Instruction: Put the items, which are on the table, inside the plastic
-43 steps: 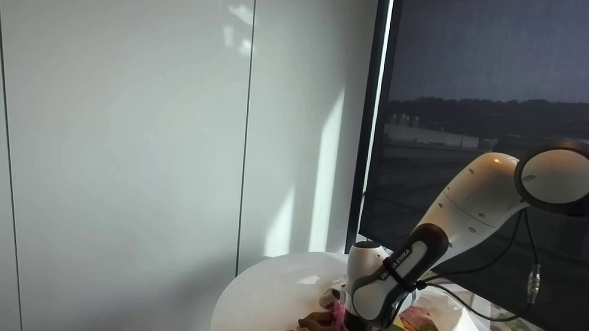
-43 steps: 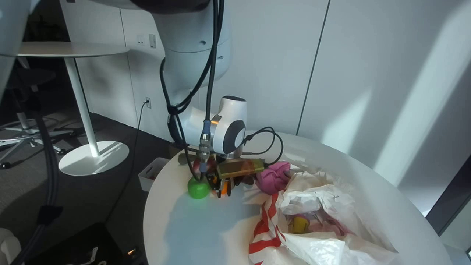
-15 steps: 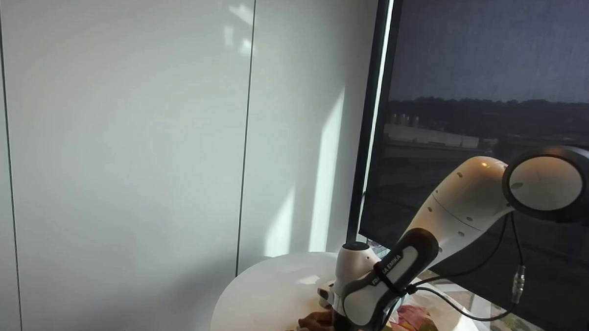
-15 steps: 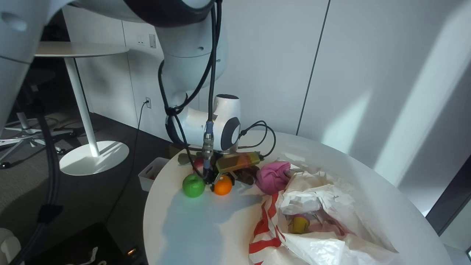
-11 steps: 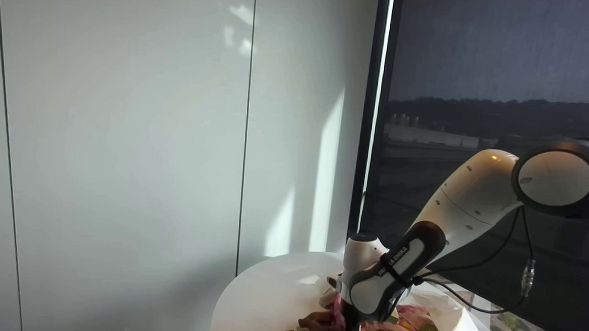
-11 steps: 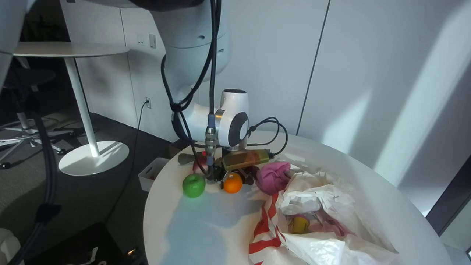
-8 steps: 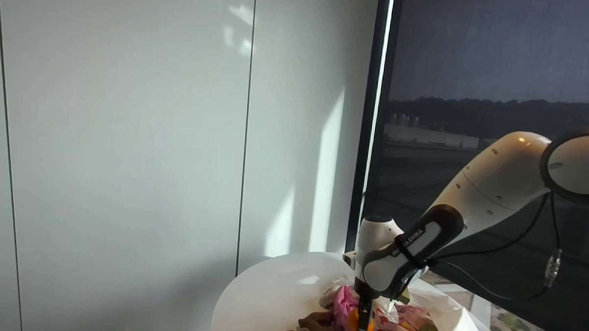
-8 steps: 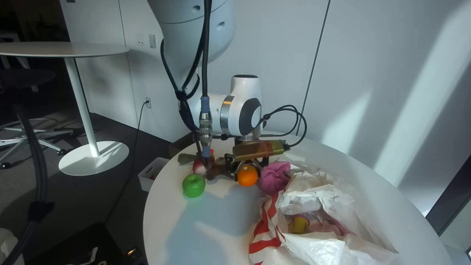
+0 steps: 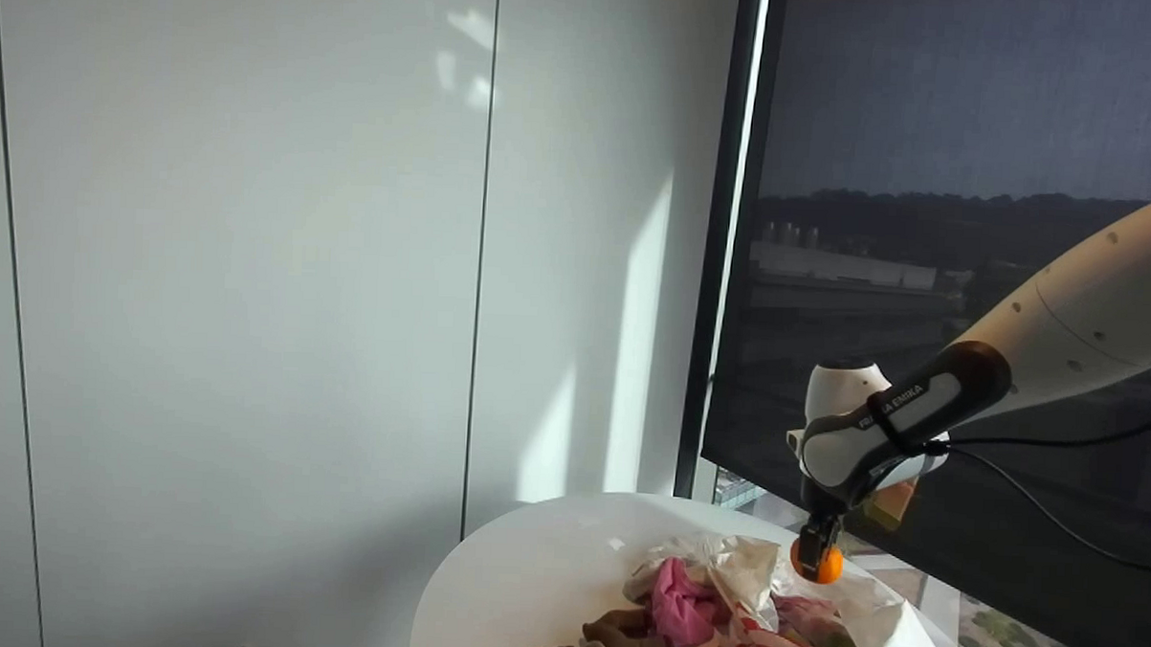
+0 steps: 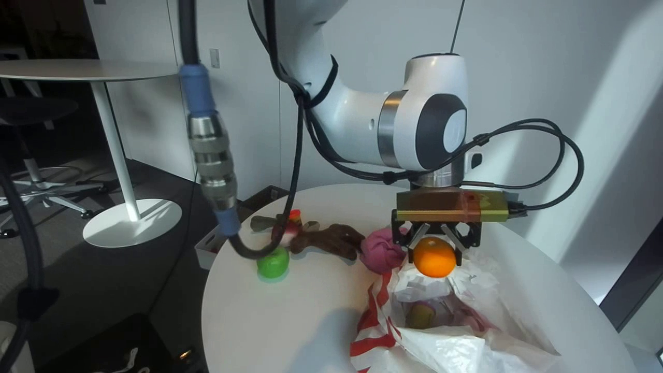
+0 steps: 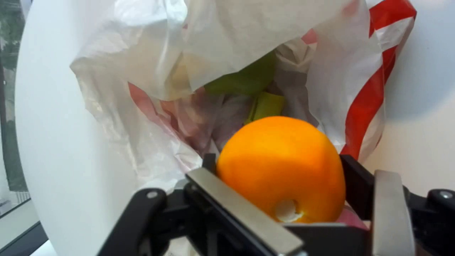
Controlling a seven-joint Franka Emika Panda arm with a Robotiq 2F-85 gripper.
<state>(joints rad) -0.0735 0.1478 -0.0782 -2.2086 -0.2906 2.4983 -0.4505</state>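
Observation:
My gripper (image 10: 434,257) is shut on an orange (image 10: 434,264), one finger on each side of it, held in the air above the plastic bag (image 10: 440,349). The bag is white with red stripes and lies with its mouth spread. In the wrist view the orange (image 11: 280,167) covers part of the opening; a yellow piece (image 11: 270,104) and a green one (image 11: 250,76) show inside. On the table stand a green apple (image 10: 274,266), a dark brown item (image 10: 336,241), a pink bundle (image 10: 382,251) and a red-and-white item (image 10: 284,234), partly behind a cable.
The white round table (image 10: 259,326) has its edge close behind the bag. A thick cable with a metal connector (image 10: 212,155) hangs from the arm in front of the apple. Beyond the table's edge a grey bin (image 10: 204,254) sits on the floor.
The arm has risen and carried the orange away from beside the green apple, past the pink bundle, to above the bag. The gripper's fingers are now wider apart.

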